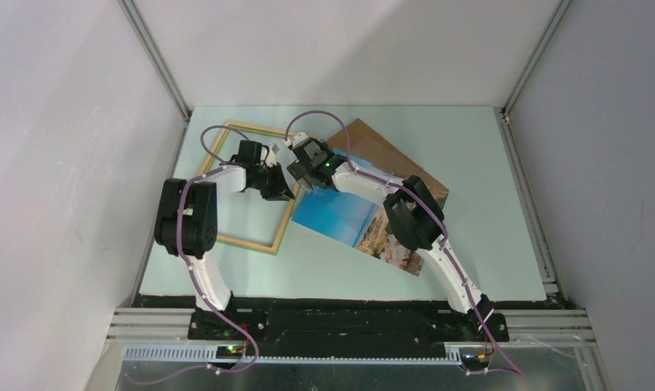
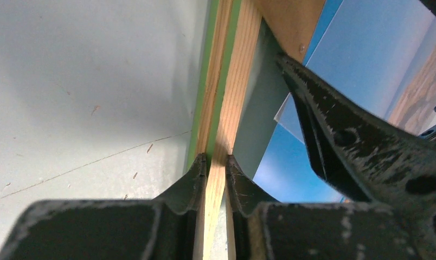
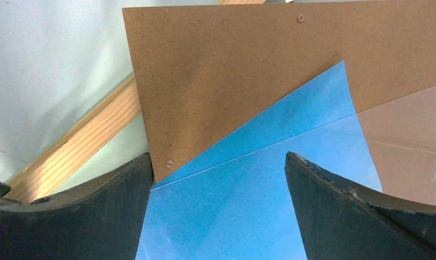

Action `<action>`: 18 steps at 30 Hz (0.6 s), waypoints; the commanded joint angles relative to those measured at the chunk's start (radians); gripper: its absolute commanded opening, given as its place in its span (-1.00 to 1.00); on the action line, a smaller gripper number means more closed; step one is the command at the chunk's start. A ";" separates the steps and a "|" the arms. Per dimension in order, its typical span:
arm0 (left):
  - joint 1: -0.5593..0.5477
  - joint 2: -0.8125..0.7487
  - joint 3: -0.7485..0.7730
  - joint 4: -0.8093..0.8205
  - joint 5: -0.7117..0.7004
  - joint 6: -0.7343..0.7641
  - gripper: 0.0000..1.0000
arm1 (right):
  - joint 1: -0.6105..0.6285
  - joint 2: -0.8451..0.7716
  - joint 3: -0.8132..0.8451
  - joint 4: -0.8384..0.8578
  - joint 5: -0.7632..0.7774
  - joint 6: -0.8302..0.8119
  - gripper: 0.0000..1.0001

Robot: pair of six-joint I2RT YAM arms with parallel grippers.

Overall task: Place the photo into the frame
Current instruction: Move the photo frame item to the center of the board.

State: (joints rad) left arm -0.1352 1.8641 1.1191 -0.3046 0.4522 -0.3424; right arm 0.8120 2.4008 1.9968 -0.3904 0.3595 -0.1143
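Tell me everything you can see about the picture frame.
The frame is a thin, open rectangle of pale grained wood, with green along its edge in the left wrist view. It rests askew on the left part of the table. The left tool is pinched shut on its right rail, and a corner of the photo lies close beside that rail.

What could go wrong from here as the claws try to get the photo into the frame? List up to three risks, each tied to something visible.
1. The left claw pinches a single rail of the frame; moving it could twist or drop it.
2. A clear sheet overlaps the photo below the open right claw, which might grab both.
3. The claws sit close together and could collide.
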 commanded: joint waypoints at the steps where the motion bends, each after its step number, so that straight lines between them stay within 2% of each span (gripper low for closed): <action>1: 0.006 -0.004 -0.031 -0.085 -0.034 0.000 -1.00 | -0.014 -0.051 0.010 0.042 0.059 -0.024 0.87; 18: 0.007 0.001 -0.028 -0.084 -0.044 -0.004 -1.00 | -0.083 -0.075 0.035 0.019 0.086 -0.023 0.86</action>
State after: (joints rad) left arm -0.1349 1.8641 1.1191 -0.3050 0.4522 -0.3428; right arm 0.7601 2.4008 1.9976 -0.3859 0.4046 -0.1360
